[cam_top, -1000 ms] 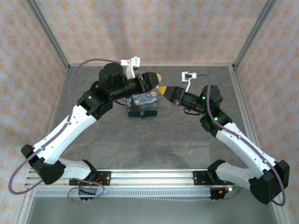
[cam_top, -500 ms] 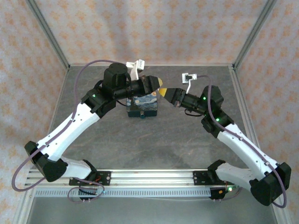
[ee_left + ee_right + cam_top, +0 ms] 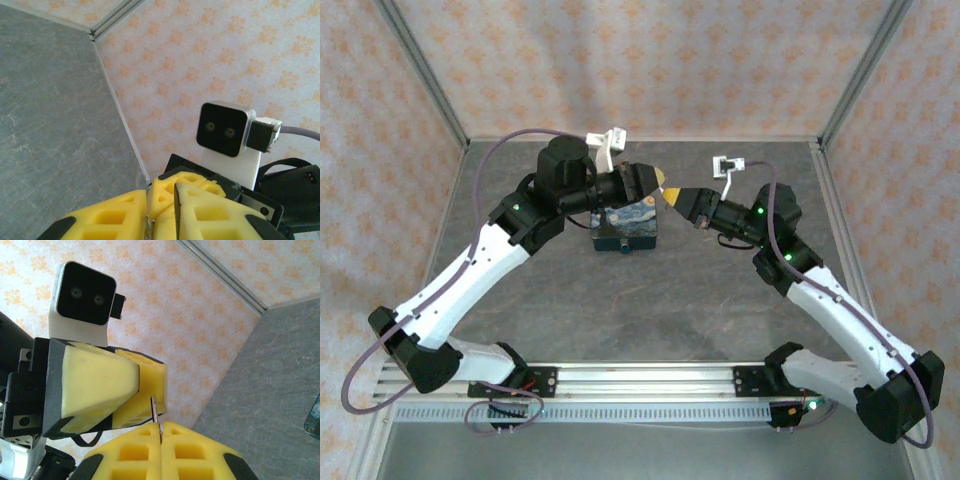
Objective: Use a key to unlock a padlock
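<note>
Left gripper (image 3: 658,177) and right gripper (image 3: 671,193) meet tip to tip above the printed box (image 3: 625,230). The right gripper, clamped, presents a thin sliver, apparently the key (image 3: 154,410), likely for insertion. The left gripper's fingers stand narrowly apart; neither its grasp nor the padlock can be made out.

Top external: fixed high behind the arm bases (image 3: 505,370). Looks down and forward across the grey table (image 3: 650,300) to the patterned back wall (image 3: 640,70). Far, whole workspace in frame.

Left wrist: close behind own yellow fingers (image 3: 105,220). Faces the right wrist camera (image 3: 222,130).

Right wrist: close behind own fingers (image 3: 195,452). Faces the left wrist camera (image 3: 85,292).

Shared by all three: wall and table.
</note>
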Robot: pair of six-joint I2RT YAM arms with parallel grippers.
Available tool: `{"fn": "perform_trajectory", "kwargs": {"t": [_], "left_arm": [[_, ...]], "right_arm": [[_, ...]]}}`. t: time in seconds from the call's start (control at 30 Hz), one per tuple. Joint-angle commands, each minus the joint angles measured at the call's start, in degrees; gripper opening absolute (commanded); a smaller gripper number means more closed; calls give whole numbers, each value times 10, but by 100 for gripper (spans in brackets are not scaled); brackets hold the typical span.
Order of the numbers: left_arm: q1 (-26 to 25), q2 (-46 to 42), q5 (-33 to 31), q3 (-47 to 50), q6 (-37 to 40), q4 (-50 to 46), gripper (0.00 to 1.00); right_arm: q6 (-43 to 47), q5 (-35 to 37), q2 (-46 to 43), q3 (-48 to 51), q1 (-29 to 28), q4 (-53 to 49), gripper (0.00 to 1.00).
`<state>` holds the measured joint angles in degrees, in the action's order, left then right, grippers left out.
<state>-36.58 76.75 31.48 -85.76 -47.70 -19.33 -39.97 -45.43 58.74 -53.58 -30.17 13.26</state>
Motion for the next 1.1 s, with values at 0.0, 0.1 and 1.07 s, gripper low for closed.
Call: {"fn": "perform_trajectory", "kwargs": {"t": [0.0,0.1,1.07], "left_arm": [[4,-13,10,9,6,0,27],[3,-13,10,11,7,0,23],[2,-6,-7,9,-1,35,0]], "right_arm": [[-6,-3,-8,-13,2,25,0],[-10,-4,-9,-12,2,29,0],[-71,6,5,26,9,109,50]]}}
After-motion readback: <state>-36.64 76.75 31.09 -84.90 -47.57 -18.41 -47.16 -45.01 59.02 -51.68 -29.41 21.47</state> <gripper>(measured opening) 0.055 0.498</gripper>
